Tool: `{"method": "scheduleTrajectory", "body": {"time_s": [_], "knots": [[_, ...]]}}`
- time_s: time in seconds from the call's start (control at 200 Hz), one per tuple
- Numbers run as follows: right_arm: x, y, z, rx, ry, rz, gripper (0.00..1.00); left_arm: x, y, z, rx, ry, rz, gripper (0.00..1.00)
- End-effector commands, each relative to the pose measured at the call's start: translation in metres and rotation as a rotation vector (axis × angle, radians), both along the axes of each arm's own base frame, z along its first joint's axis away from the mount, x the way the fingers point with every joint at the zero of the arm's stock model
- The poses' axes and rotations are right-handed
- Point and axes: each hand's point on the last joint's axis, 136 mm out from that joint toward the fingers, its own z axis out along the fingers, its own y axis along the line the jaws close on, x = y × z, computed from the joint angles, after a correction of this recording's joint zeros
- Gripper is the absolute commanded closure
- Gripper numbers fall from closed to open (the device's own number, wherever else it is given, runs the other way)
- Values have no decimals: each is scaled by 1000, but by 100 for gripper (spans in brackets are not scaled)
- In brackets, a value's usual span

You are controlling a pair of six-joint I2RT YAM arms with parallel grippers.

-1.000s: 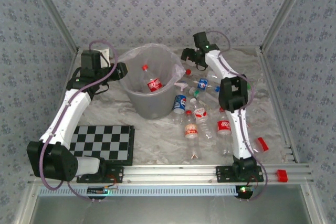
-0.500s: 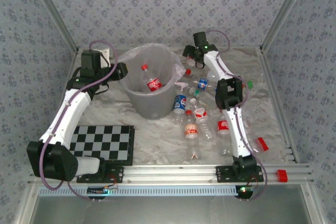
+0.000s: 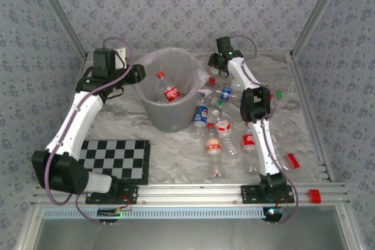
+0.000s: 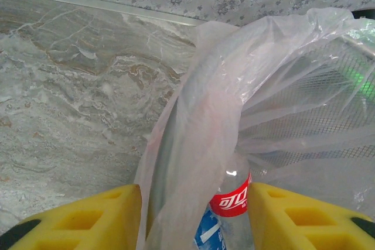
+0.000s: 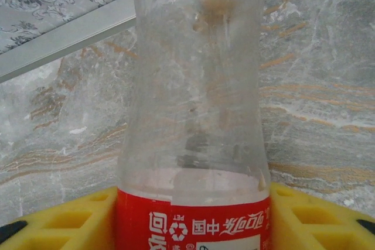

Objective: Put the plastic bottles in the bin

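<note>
On the overhead view my left arm rises from its base at 7 o'clock and leans toward 1 o'clock. At the wrist it turns toward 3 o'clock, bringing the left gripper (image 4: 194, 209) to the bin (image 3: 167, 115) at its 9 o'clock rim. On the left wrist camera the yellow fingers (image 4: 88, 218) stand partly apart, one on each side of the rim and the crinkly bag (image 4: 193, 144) folded over it. I cannot tell whether they actually pinch it. My right arm stands up from 5 o'clock and runs almost straight toward 12 to its elbow. From there the forearm angles toward 11 o'clock, which puts the right gripper (image 5: 192, 209) near the bin's 2 o'clock side, close to the back of the table (image 3: 170, 156). On its wrist camera both fingers are closing on the sides of a red-label bottle (image 5: 193, 115), at the label, with the clear body pointing away from the lens. One red-capped bottle (image 3: 170, 93) and a blue-label one lie inside the bin. The other plastic bottles (image 3: 213, 144) lie scattered on the table at the bin's 4 o'clock, between it and the right arm.
</note>
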Motion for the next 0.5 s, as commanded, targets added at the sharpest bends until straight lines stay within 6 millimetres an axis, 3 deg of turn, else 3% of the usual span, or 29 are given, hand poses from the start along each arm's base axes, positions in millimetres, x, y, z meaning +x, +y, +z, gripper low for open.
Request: {"method": "scheduleTrajectory", "body": {"time_s": [0.0,0.24,0.495], "knots": [[-3,-9,72,5,-81,17,49,1,-1,2,18,-1,-7,49],[-32,-17,166,2,-165,65,59,-3,-1,-8,16,-4,-10,49],[-104,-11,271,34,-259,175,64,-7,-3,-6,0,-4,-22,53]]}}
